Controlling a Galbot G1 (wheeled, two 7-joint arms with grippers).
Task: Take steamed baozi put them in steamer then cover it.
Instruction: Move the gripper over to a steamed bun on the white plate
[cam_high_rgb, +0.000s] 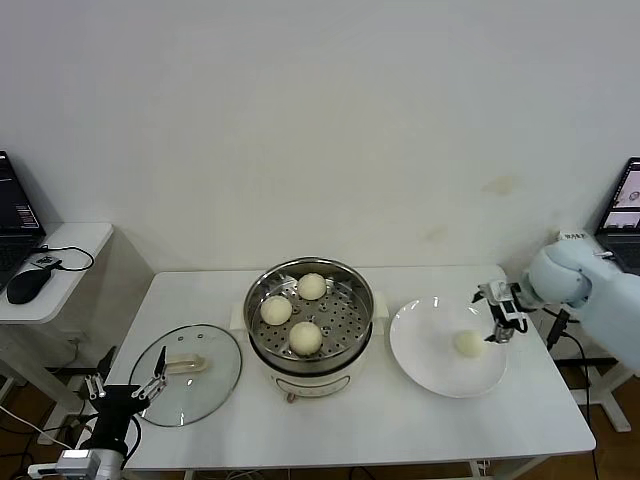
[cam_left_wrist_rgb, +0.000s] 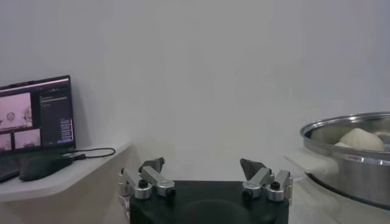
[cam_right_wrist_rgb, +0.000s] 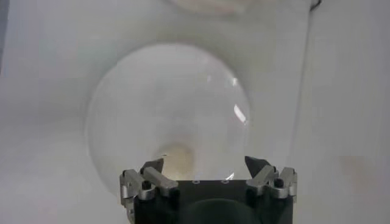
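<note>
We see a shiny metal steamer (cam_high_rgb: 345, 280), smooth matt dough baozi (cam_high_rgb: 306, 338), a clear glass cover (cam_high_rgb: 188, 375) and a glossy white plate (cam_high_rgb: 430, 365).

**White bench and its load**

The white bench (cam_high_rgb: 400, 420) carries three things in a row. The glass cover (cam_high_rgb: 187, 373) lies flat near its left edge. The steamer (cam_high_rgb: 310, 318) stands at the middle. A white plate (cam_high_rgb: 430, 360) sits just right of it.
</note>
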